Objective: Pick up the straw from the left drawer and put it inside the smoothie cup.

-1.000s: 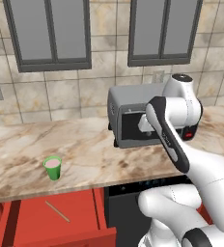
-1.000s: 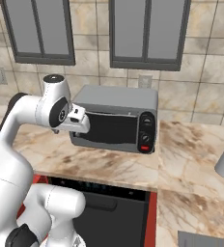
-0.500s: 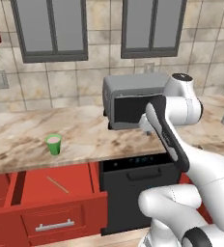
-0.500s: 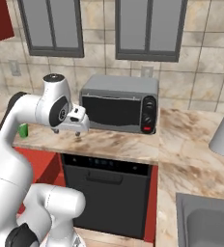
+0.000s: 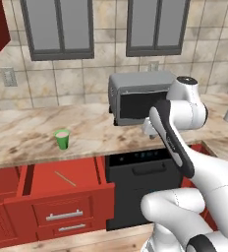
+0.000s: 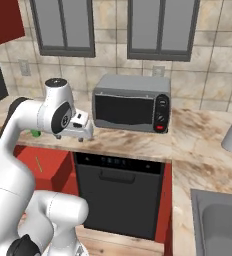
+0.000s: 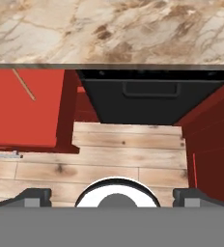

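Wooden floor lies nearest in the hand view, below the gripper [image 7: 112, 195], whose fingers stand wide apart and empty, and beyond it the dishwasher [image 7: 150, 99] front. From the left base view the open left drawer [image 5: 62, 189] shows whole, the thin tan straw [image 5: 65, 178] lying slantwise on its red floor. Farther back on the marble counter [image 5: 22, 138] stands the small green smoothie cup [image 5: 62, 139], pale on top, which the arm mostly hides in the right base view, while the microwave [image 6: 131, 103] sits against the tiled wall.

2 base cameras look forward from behind, sharing the microwave [image 5: 138, 97] and worktop [image 6: 133, 142]; the hand camera looks down past the worktop's front edge.
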Motion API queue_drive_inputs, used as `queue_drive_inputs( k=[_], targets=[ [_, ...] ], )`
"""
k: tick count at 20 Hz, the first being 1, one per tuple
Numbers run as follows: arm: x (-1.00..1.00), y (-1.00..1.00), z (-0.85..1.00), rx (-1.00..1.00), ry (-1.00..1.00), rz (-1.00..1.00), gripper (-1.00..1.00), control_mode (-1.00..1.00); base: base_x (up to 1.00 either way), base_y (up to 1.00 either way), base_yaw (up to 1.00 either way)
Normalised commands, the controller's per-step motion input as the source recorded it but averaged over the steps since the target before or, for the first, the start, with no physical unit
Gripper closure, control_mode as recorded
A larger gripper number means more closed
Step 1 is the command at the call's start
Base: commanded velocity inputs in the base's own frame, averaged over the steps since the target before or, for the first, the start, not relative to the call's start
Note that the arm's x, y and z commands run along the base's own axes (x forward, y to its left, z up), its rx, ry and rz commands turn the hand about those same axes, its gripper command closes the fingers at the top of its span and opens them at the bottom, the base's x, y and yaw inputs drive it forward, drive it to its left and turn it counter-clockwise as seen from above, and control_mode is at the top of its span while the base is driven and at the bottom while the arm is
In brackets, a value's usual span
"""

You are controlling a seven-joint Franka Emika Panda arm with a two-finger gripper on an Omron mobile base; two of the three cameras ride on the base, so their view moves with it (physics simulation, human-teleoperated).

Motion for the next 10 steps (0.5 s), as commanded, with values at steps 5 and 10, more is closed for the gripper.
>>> queue_drive_inputs(
  k=[5,10],
  targets=[
    [0.00,0.00,0.00,0.00,0.00,0.00,-1.00,1.00,0.00,0.75,0.00],
    [0.00,0.00,0.00,0.00,0.00,0.00,-1.00,1.00,0.00,0.71,-0.01]
  ],
)
